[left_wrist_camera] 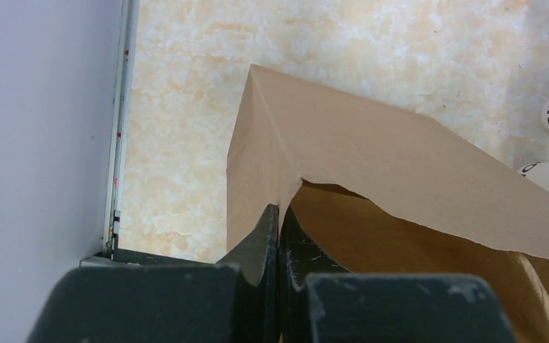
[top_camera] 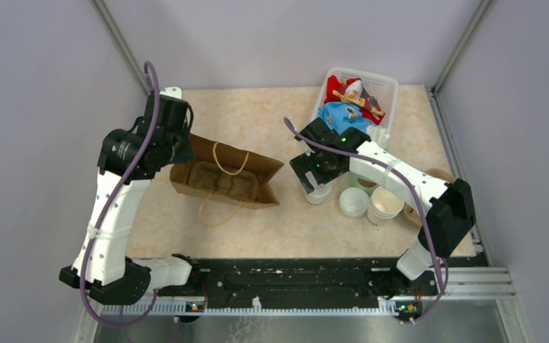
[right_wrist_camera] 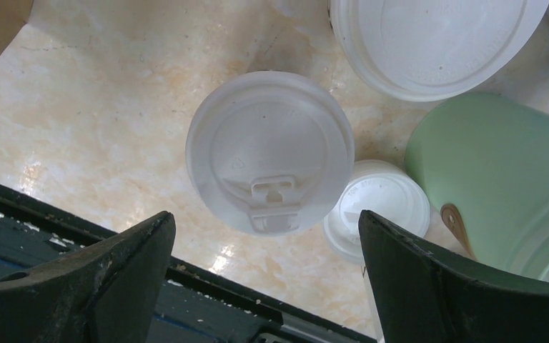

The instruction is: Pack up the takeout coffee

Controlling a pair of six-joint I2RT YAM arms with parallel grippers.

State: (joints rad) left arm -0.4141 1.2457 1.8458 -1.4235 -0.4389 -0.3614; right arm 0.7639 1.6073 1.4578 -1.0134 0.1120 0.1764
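1. Pinching the rim of the paper bag (left_wrist_camera: 372, 164) at the left side of the worktop (top_camera: 257, 114), our left end effector (left_wrist_camera: 280, 209) is clamped tight on it. We judge this holds the mouth steady for loading.
2. Our right end effector (right_wrist_camera: 264, 214) hangs spread wide, touching nothing, above the lidded takeout coffee (right_wrist_camera: 269, 151), which stands right of the worktop's centre beside loose lids (right_wrist_camera: 379, 207).

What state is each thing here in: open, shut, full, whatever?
Left tool: shut on bag rim.
Right tool: open, above coffee cup.
Bag: open.
Coffee cup: upright, lidded, not held.
Basket: filled.
Cup stack: upright, lidless.
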